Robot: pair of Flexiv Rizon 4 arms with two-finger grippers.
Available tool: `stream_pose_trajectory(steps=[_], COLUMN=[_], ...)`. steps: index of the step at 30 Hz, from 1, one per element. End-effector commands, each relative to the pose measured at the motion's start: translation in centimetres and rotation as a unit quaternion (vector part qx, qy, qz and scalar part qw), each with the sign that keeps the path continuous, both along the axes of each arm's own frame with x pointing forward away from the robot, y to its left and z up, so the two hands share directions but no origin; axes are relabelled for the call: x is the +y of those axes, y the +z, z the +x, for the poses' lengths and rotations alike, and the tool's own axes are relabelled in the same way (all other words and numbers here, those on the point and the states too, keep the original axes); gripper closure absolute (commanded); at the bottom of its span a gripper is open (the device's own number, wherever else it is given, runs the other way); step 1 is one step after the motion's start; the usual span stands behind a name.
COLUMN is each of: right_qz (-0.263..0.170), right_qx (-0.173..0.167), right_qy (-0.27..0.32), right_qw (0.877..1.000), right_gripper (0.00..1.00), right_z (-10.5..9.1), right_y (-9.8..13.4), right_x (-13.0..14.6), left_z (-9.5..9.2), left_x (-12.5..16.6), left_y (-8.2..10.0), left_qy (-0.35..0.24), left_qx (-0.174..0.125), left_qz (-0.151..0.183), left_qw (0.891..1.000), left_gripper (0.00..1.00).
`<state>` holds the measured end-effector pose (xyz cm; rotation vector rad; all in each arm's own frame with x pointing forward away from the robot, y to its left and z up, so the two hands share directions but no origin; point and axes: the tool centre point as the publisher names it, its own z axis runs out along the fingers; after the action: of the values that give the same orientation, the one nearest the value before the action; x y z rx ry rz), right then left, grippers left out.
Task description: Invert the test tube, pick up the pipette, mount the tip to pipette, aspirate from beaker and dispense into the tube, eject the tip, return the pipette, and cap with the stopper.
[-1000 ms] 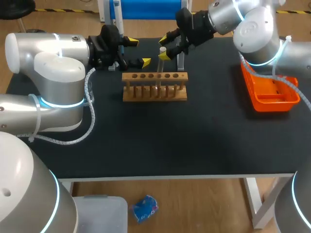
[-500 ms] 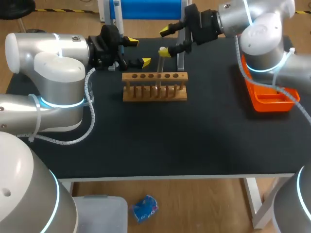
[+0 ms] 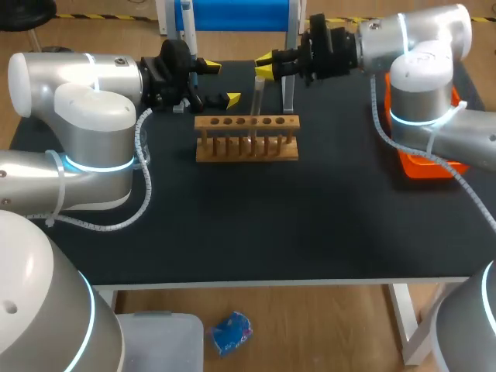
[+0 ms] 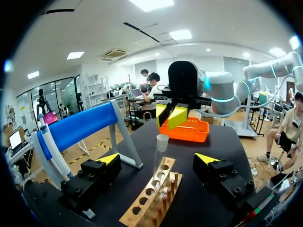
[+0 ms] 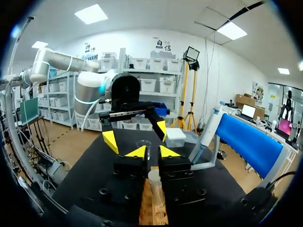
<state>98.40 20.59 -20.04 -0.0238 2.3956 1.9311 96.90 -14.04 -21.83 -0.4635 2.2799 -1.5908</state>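
Note:
A clear test tube [image 3: 255, 108] stands upright in the wooden rack [image 3: 246, 147], rim up. My right gripper [image 3: 266, 68] hovers just above and behind the tube's rim, fingers shut with nothing between them; in its wrist view the yellow tips [image 5: 152, 151] nearly meet and the tube [image 5: 154, 178] shows below them. My left gripper [image 3: 222, 82] is open at the rack's far left end. In the left wrist view the tube [image 4: 161, 156] stands ahead between its spread fingers, untouched. The pipette [image 4: 47, 146] hangs on the blue stand [image 4: 83, 125].
An orange tray [image 3: 422, 167] sits at the table's right, partly behind my right arm. The stand's metal leg [image 3: 288, 93] rises just behind the rack. A clear beaker [image 5: 143, 145] and a white box [image 5: 175, 137] sit beyond the rack, near my left gripper.
My right gripper has let go around the tube's top, drawn up and back toward the right, and shut its fingers. The tube stays in the rack. The left arm has not moved.

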Motion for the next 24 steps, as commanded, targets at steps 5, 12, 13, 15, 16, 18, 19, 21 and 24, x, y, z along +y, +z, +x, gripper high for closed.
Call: stream_pose_trajectory(steps=[5, 12, 13, 15, 16, 18, 19, 21, 24], right_qz=[0.039, 0.062, 0.059, 0.065, 0.064, 0.064, 0.064, 0.064, 0.062], right_qx=[0.0, 0.013, 0.012, 0.014, 0.014, 0.015, 0.016, 0.018, 0.02], right_qy=[0.016, 0.025, 0.024, 0.027, 0.027, 0.028, 0.028, 0.029, 0.028], right_qw=[0.999, 0.998, 0.998, 0.997, 0.997, 0.997, 0.997, 0.997, 0.997], right_gripper=[1.0, 1.0, 1.0, 1.0, 1.0, 1.0, 1.0, 1.0, 1.0], right_z=[0.3, 0.3, 0.3, 0.3, 0.3, 0.2, 0.3, 0.3, 0.4], right_y=[-0.2, -0.4, -0.5, -0.6, -0.7, -0.9, -1.0, -1.2, -1.4], right_x=[0.0, 0.1, 0.0, 0.1, 0.1, 0.2, 0.2, 0.3, 0.3], left_z=[0.0, 0.0, 0.0, 0.0, 0.0, 0.0, 0.0, 0.0, 0.0], left_x=[0.0, 0.0, 0.0, 0.0, 0.0, 0.0, 0.0, 0.0, 0.0], left_y=[-0.1, -0.1, -0.1, -0.1, -0.1, -0.1, -0.1, -0.1, -0.1], left_qy=[0.001, 0.001, 0.001, 0.001, 0.001, 0.001, 0.001, 0.001, 0.001], left_qx=[-0.002, -0.002, -0.002, -0.002, -0.002, -0.002, -0.002, -0.002, -0.002], left_qz=[-0.001, -0.001, -0.001, -0.001, -0.001, -0.001, -0.001, -0.001, -0.001], left_qw=[1.0, 1.0, 1.0, 1.0, 1.0, 1.0, 1.0, 1.0, 1.0], left_gripper=[0.0, 0.0, 0.0, 0.0, 0.0, 0.0, 0.0, 0.0, 0.0])
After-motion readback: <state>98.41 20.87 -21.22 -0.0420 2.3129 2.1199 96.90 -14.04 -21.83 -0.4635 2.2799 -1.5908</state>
